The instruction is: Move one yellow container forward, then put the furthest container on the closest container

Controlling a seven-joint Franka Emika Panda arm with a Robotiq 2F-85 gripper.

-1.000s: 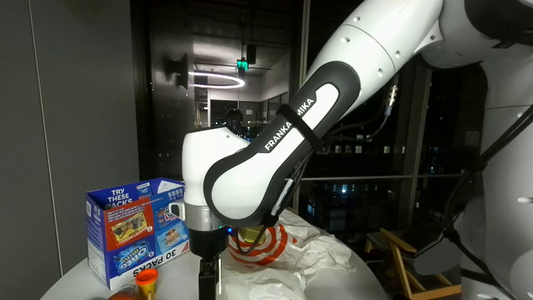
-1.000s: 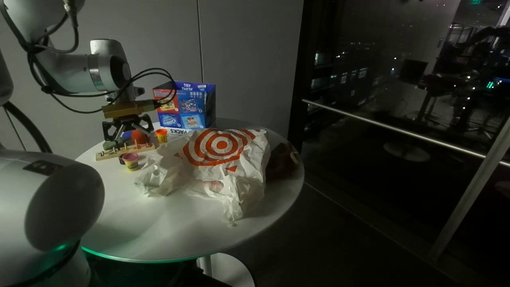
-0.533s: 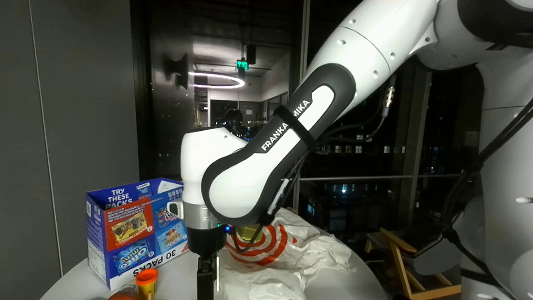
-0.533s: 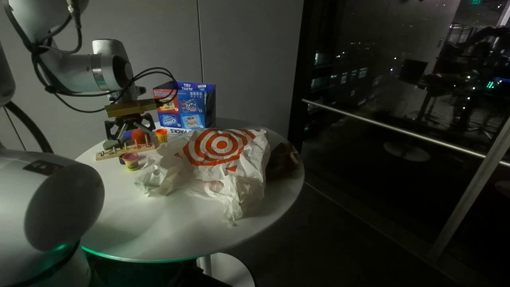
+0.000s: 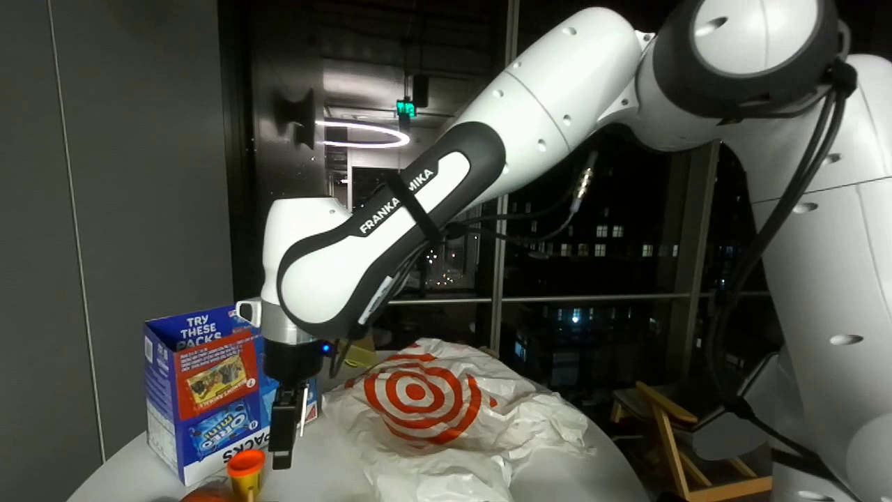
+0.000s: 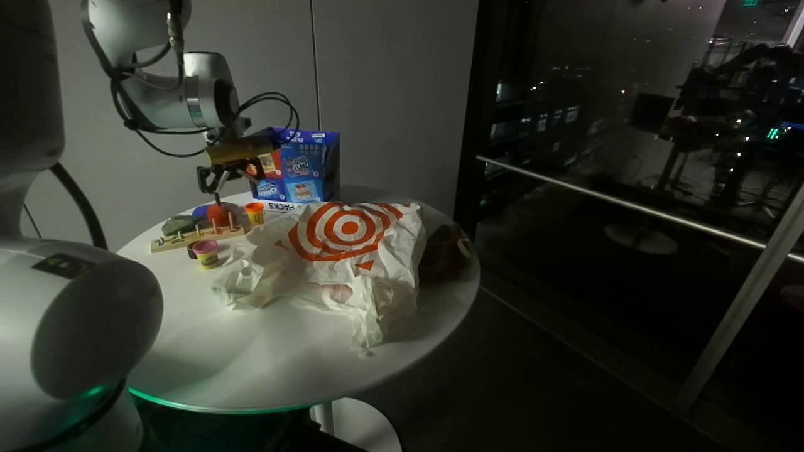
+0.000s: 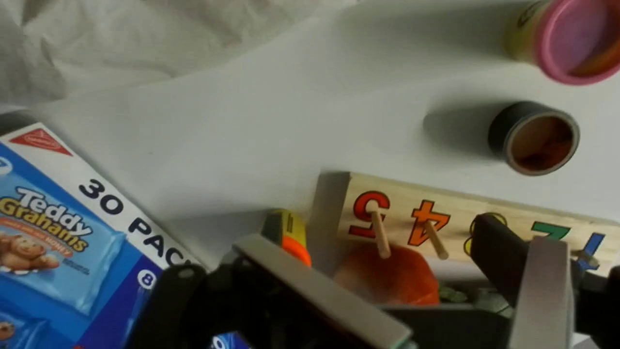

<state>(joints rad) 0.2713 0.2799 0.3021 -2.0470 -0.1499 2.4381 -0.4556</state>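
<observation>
No stack yet

The gripper (image 7: 428, 288) hangs above the table (image 6: 251, 358), its jaws spread well apart with nothing held between them. The orange-lid tub (image 6: 254, 214), one of the two yellow containers seen, stands upright below the jaws, to the outer side of one finger (image 7: 327, 293), which partly hides it in the wrist view. The pink-lid tub (image 6: 206, 255) stands well beyond the jaws, with the dark cup (image 7: 535, 140) nearer in. Whether the forward move has been made I cannot tell; stacking remains to be done, and the orange-lid tub looks the likelier next pick.

Both tubs are short cylinders, seemingly plastic, smooth-lidded. Below the gap sits a rounded, red-orange lump (image 7: 392, 280), close by a pale wooden board (image 7: 457, 213) with painted digits and slim pegs (image 7: 380, 236). On the orange-lid tub's side of the jaws is the box (image 5: 216, 397), stiff printed card; farther out lies the bag (image 6: 352, 251), thin, crinkled and ring-printed.
</observation>
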